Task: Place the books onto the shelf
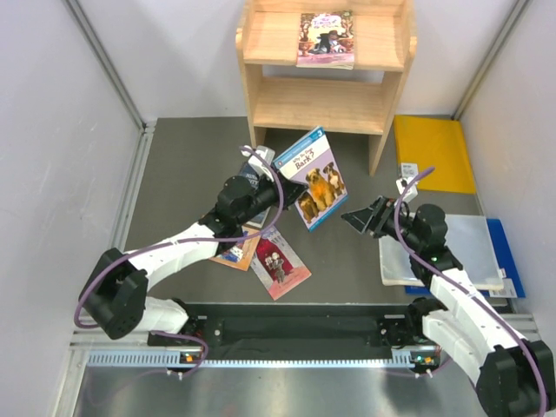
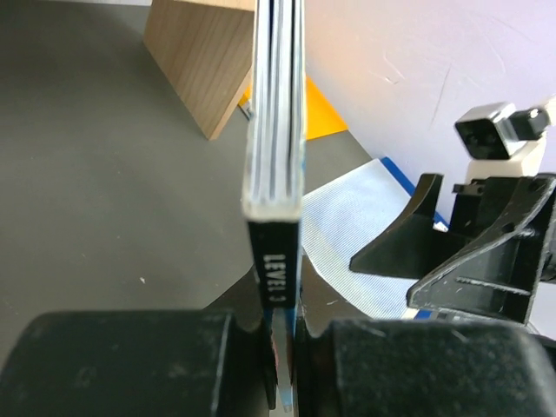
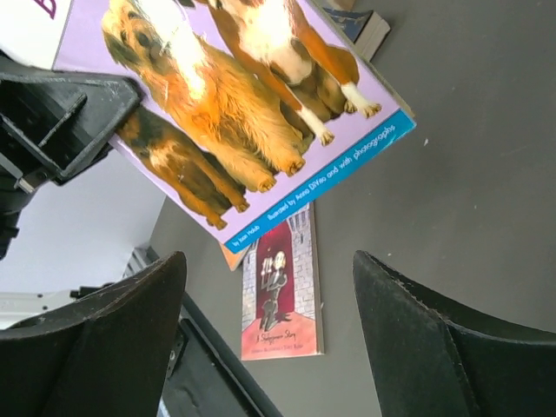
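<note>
The left gripper point(image 1: 280, 193) is closed tight on the edge of the lilac and white paperback with three dogs point(image 1: 310, 176), holding it off the dark grey table point(image 1: 182, 165). The book hangs tilted in front of the pale wooden two-tier shelf point(image 1: 287, 104) at the table's far edge. Its cover reads "Bark". A blue strip along the bottom reads "illustrated by Anna DiVito and with photographs" (an author line beside it is too small to be sure of). In the left wrist view the book stands edge-on between the fingers, and the black foot of its spine reads "LEVEL 3".

The right gripper point(image 1: 363, 217) is spread wide with nothing in it, just right of the book's lower corner.

A pink-covered paperback point(image 1: 326, 39) lies flat on the shelf's top tier. A red-covered paperback point(image 1: 280, 263) lies near the table's near edge, with an orange paperback point(image 1: 236, 254) beside it, partly under the left arm.
</note>
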